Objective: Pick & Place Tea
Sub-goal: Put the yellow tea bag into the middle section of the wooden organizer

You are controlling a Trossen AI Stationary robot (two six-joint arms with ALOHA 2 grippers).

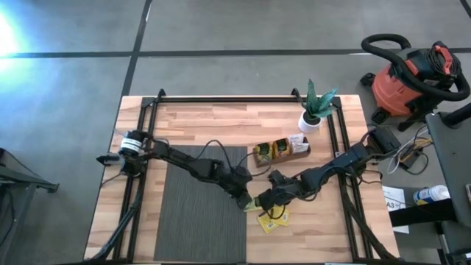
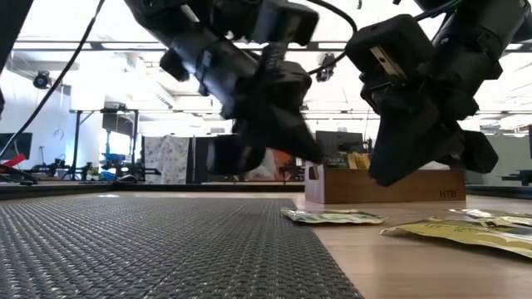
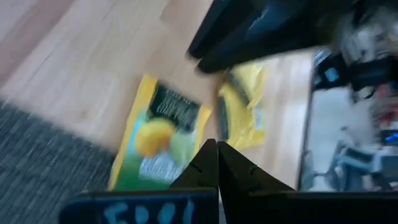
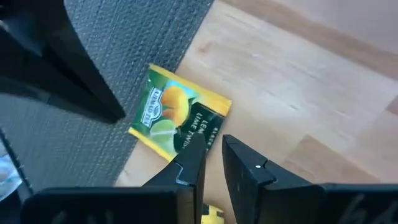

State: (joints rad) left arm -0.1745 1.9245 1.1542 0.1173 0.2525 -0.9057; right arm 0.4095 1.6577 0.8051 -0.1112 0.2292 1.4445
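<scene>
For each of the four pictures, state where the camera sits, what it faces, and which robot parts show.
High: overhead, facing down on the table; both arms.
Low: tabletop level, facing the wooden tray; both arms overhead.
Left wrist: facing a yellow sachet; shut left gripper.
Right wrist: facing that same sachet; right gripper, jaws slightly apart.
</scene>
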